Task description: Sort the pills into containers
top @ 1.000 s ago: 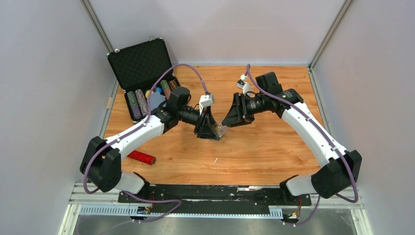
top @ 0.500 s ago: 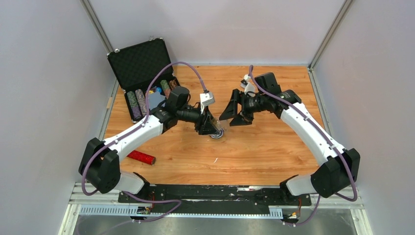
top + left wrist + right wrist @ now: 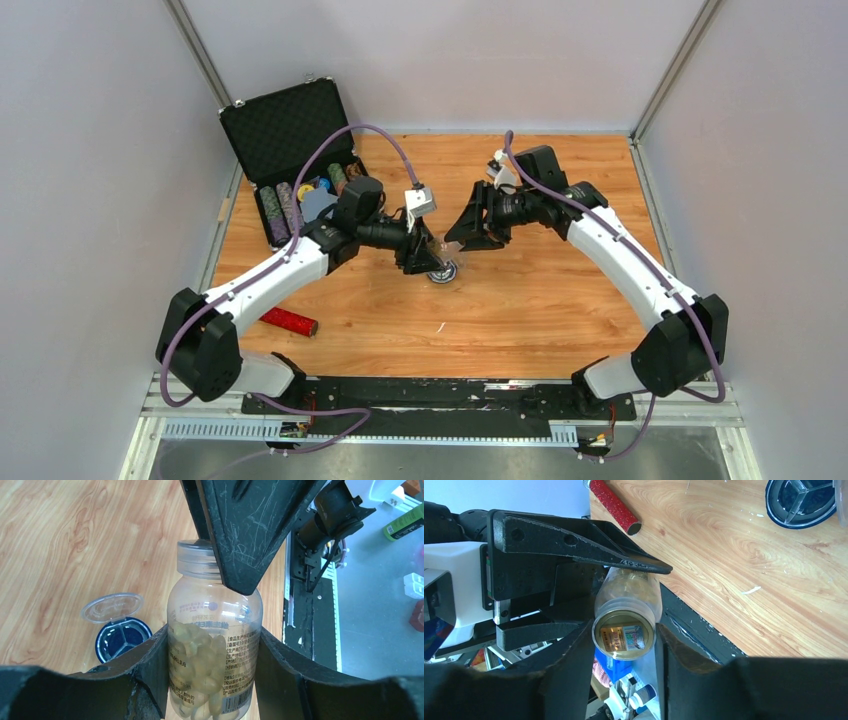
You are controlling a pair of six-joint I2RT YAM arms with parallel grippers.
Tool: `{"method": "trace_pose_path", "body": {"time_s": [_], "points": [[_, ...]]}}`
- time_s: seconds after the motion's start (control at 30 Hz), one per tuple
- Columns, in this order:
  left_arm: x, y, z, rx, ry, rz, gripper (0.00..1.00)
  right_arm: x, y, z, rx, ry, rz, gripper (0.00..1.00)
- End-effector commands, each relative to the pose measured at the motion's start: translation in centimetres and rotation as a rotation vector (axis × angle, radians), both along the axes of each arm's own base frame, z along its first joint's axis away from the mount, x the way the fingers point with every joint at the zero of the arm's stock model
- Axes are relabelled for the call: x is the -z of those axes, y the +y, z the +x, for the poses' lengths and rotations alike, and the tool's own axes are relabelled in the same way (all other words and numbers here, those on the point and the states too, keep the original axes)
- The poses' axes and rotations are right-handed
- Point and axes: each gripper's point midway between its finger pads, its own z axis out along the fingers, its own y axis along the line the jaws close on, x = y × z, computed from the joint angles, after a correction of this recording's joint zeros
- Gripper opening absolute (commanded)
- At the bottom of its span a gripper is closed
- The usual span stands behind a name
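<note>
The small round dish, blue inside with pale dividers marking three compartments, sits near the middle of the wooden table, its clear hinged lid flipped open and standing at a tilt beside it. In the overhead view the dish shows just below the point where the two arms meet. Above it, off the table, a clear plastic pill bottle partly filled with pale yellow capsules is held between both arms. The left gripper is clamped around the bottle's labelled body, one finger on each side. The right gripper meets it from the opposite side, its fingers narrowed onto the two sides of the bottle's cap, which points toward the right arm. A red glittery tube lies on the table near the left arm, well apart from the dish. At the far left corner, an open black case with rows of poker chips stands with its lid raised.
</note>
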Motion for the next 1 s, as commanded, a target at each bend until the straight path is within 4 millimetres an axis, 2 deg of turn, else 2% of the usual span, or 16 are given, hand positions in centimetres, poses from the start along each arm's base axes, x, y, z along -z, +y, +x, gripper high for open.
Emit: {"method": "trace_pose_path", "body": {"time_s": [0.0, 0.1, 0.17, 0.27, 0.4, 0.5, 0.57, 0.63, 0.67, 0.7, 0.83, 0.9, 0.97], "points": [[-4.4, -0.7, -0.5, 0.047, -0.076, -0.096, 0.15, -2.1, 0.4, 1.3, -0.004, -0.126, 0.034, 0.28], [-5.1, -0.9, -0.4, 0.034, -0.043, -0.111, 0.11, -2.4, 0.4, 1.0, -0.076, -0.217, 0.047, 0.11], [-5.8, -1.1, -0.7, 0.044, -0.022, -0.126, 0.06, -2.9, 0.4, 0.7, -0.157, -0.341, 0.065, 0.0], [-6.5, -1.4, -1.5, 0.078, 0.011, -0.17, 0.01, -3.8, 0.3, 0.7, -0.223, -0.562, 0.111, 0.0], [-7.6, -1.4, -3.6, 0.171, 0.063, -0.245, 0.0, -6.3, 0.6, -1.0, -0.386, -0.75, 0.24, 0.0], [-7.9, -1.2, -5.0, 0.257, 0.091, -0.274, 0.0, -7.3, 0.8, -2.2, -0.474, -0.802, 0.306, 0.0], [-7.7, -1.3, -4.8, 0.249, 0.104, -0.266, 0.0, -7.1, 0.7, -1.1, -0.409, -0.782, 0.261, 0.02], [-7.4, -1.4, -3.8, 0.193, 0.083, -0.238, 0.0, -6.7, 0.4, 0.4, -0.297, -0.739, 0.195, 0.74], [-7.2, -1.4, -3.3, 0.17, 0.048, -0.227, 0.0, -6.8, 0.2, 0.8, -0.247, -0.722, 0.172, 0.94], [-6.7, -1.3, -2.4, 0.109, 0.046, -0.194, 0.0, -7.0, -0.1, 1.0, -0.205, -0.701, 0.16, 0.99], [-5.8, -0.8, 0.3, -0.01, -0.076, -0.119, 0.0, -7.3, -0.6, 1.8, -0.043, -0.547, 0.132, 1.0], [-5.5, -0.5, 1.2, -0.043, -0.125, -0.088, 0.0, -6.6, -0.6, 1.9, 0.01, -0.418, 0.116, 0.95], [-5.2, -0.2, 1.8, -0.063, -0.167, -0.059, 0.0, -4.9, -0.9, 2.3, 0.076, -0.268, 0.055, 0.85]]}}
